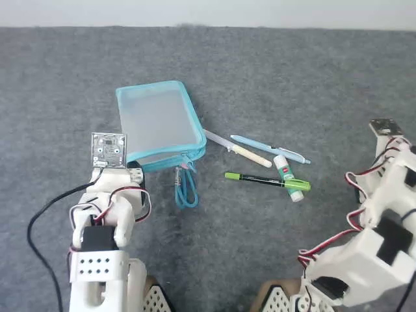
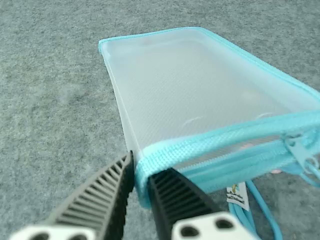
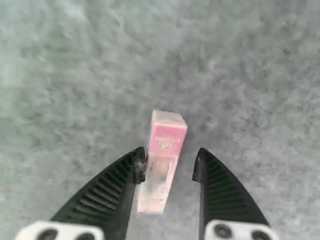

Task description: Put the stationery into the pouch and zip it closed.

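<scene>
At lower left of the high view sits the left arm. Its wrist view shows the left gripper (image 2: 141, 167) with its fingers (image 2: 107, 192) narrowed onto the teal corner seam of the pouch (image 1: 159, 117). The pouch lies flat on the grey worktop (image 1: 292, 78), left of centre. It is a thin bite on fabric only. If I pull or lift from here the seam may slide out, or the whole pouch may drag across the felt instead of opening. The zip pull (image 2: 300, 150) is at the far end of that edge, and I cannot tell how far the mouth gapes.

The blue cord (image 1: 186, 187) trails just below the pouch's mouth and could snag anything I sweep in.

Moving right, a white pen (image 1: 237, 149), a blue pen (image 1: 268, 149), a green marker (image 1: 265, 180) and a glue stick (image 1: 288, 175) lie close together, the marker's tip across the glue stick. Picking one risks nudging its neighbours, and the glue stick would probably roll.

At lower right is the right arm. The right gripper (image 3: 170, 154) has its fingers (image 3: 112, 187) partly open, straddling a small pink-capped block (image 3: 167, 132). The block touches one finger and stands apart from the other — an off-centre close could twist it or squirt it out sideways.
</scene>
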